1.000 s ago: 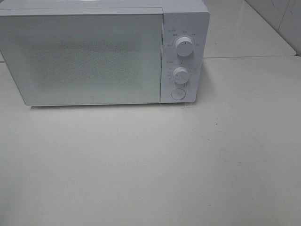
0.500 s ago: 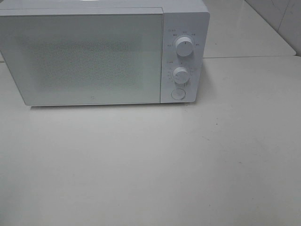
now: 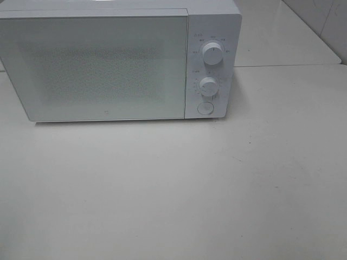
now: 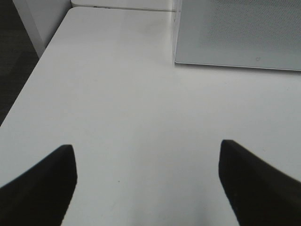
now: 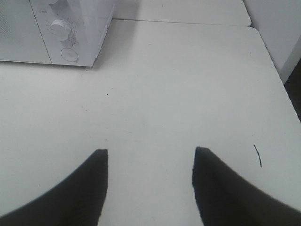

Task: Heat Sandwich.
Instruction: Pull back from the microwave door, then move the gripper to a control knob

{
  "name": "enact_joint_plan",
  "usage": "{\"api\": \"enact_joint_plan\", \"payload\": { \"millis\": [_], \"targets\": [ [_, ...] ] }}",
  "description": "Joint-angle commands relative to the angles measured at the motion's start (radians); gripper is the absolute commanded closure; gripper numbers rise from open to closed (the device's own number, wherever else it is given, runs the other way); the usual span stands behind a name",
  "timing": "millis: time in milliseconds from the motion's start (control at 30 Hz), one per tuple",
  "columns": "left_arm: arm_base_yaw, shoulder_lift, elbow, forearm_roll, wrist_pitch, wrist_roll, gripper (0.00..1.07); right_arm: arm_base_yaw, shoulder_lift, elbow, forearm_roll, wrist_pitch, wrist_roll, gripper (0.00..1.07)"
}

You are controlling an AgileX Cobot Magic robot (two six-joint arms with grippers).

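Observation:
The white microwave [image 3: 119, 59] stands at the back of the table with its door shut; two knobs and a round button [image 3: 205, 108] sit on its right panel. The sandwich is out of view. Neither arm shows in the exterior high view. In the left wrist view my left gripper [image 4: 146, 153] hangs open over bare table, short of the microwave's door corner [image 4: 235, 33]. My right gripper [image 5: 149, 155] is open too, with nothing between its fingers, and the microwave's control panel [image 5: 70, 33] lies well ahead of it.
The white table [image 3: 179, 189] runs from the microwave to the front. A second tabletop [image 3: 282, 38] adjoins behind on the right. The table's left edge drops to a dark floor [image 4: 11, 61]. A short dark mark [image 5: 257, 155] lies near the right edge.

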Motion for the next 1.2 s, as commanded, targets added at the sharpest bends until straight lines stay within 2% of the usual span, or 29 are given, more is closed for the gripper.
{"api": "enact_joint_plan", "payload": {
  "millis": [33,300,467,800,933,1100,1200],
  "targets": [
    [0.004,-0.024,0.002,0.0,-0.017,0.0,0.28,-0.005,-0.023,0.002,-0.004,0.001,0.006,0.53],
    [0.004,-0.024,0.002,0.0,-0.017,0.0,0.28,-0.005,0.031,-0.017,-0.011,-0.026,0.006,0.53],
    [0.004,-0.024,0.002,0.0,-0.017,0.0,0.28,-0.005,0.095,-0.024,-0.011,-0.123,0.006,0.53],
    [0.004,-0.024,0.002,0.0,-0.017,0.0,0.28,-0.004,0.176,0.03,-0.017,-0.433,-0.004,0.53],
    [0.004,-0.024,0.002,0.0,-0.017,0.0,0.28,0.001,0.263,0.05,-0.077,-0.605,-0.05,0.53],
    [0.004,-0.024,0.002,0.0,-0.017,0.0,0.28,0.001,0.352,0.065,-0.095,-0.754,-0.06,0.53],
    [0.004,-0.024,0.002,0.0,-0.017,0.0,0.28,0.001,0.437,0.1,-0.095,-0.956,-0.06,0.53]
  ]
}}
